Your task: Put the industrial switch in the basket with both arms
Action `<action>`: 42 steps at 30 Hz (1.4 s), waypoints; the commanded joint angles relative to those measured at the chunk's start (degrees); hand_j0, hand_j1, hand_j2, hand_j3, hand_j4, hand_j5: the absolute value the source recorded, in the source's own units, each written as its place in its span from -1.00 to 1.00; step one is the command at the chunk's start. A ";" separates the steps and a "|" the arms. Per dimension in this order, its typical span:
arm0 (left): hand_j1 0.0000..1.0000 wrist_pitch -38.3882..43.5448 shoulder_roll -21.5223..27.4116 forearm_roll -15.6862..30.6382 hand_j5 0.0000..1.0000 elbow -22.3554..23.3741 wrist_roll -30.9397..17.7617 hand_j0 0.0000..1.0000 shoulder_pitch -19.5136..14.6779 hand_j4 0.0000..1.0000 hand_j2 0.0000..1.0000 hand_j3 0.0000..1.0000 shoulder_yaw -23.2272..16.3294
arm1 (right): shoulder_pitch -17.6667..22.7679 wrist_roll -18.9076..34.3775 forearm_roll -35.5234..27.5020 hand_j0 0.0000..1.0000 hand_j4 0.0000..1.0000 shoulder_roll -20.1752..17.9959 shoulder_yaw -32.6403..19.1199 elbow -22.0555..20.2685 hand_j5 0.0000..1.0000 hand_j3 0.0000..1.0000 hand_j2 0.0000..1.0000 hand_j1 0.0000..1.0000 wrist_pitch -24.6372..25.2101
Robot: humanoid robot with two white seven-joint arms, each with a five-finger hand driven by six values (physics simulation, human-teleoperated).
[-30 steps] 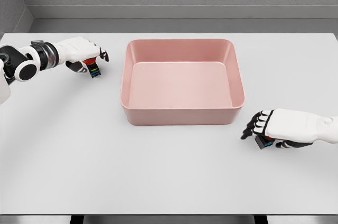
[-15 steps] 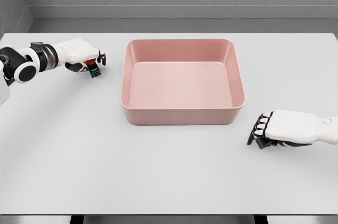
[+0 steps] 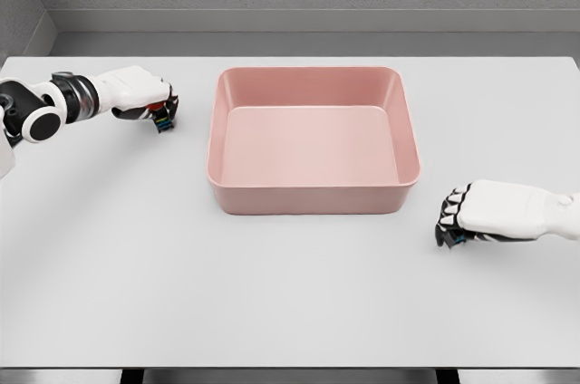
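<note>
A: Nearest item?
B: Right hand (image 3: 471, 212), low on the counter (image 3: 290, 293) at the near right, arm coming in from the right edge. Its fingers (image 3: 448, 214) are curled down and clamped on a small dark switch (image 3: 456, 239); only a sliver with a blue edge shows under the knuckles.
A: Touching the basket?
B: No. It sits just off the basket's near right corner, apart from it.
A: Basket?
B: Pink rectangular basket (image 3: 313, 196) in the middle of the counter, upright, opening up. Nothing shows inside it.
A: Far side?
B: Left hand (image 3: 145, 94) at the far left, arm in from the left edge. Its fingers are wrapped around a second switch (image 3: 163, 118), dark body with red and blue-green bits, sticking out below the palm.
A: On the counter or lifted?
B: Can't tell from this view. It's left of the basket's far left corner, not touching the wall.
A: So both switches?
B: Both outside the basket, one in each hand, on opposite sides of it.
</note>
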 commanded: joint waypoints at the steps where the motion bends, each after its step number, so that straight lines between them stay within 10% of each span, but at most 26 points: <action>1: -0.10 -0.18 0.20 0.21 -0.10 -0.45 -0.01 -0.10 0.00 -0.10 -0.10 -0.10 0.06 | 0.00 -0.03 -0.35 -0.05 -0.05 -0.13 -0.81 0.09 -0.05 -0.05 -0.05 -0.05 0.08; 29: -0.10 -13.36 0.99 9.79 -0.10 -7.57 -0.54 -0.10 -13.09 -0.10 -0.10 -0.10 0.32 | -1.05 -0.91 -1.06 -0.11 -0.11 3.47 -11.89 1.85 -0.11 -0.11 -0.11 -0.11 0.08; 42: -0.08 -13.80 -2.35 10.06 -0.08 -9.51 -0.80 -0.08 -13.10 -0.08 -0.08 -0.08 -2.40 | -3.69 -0.91 -2.37 -0.11 -0.11 6.37 -13.21 2.73 -0.11 -0.11 -0.11 -0.11 0.08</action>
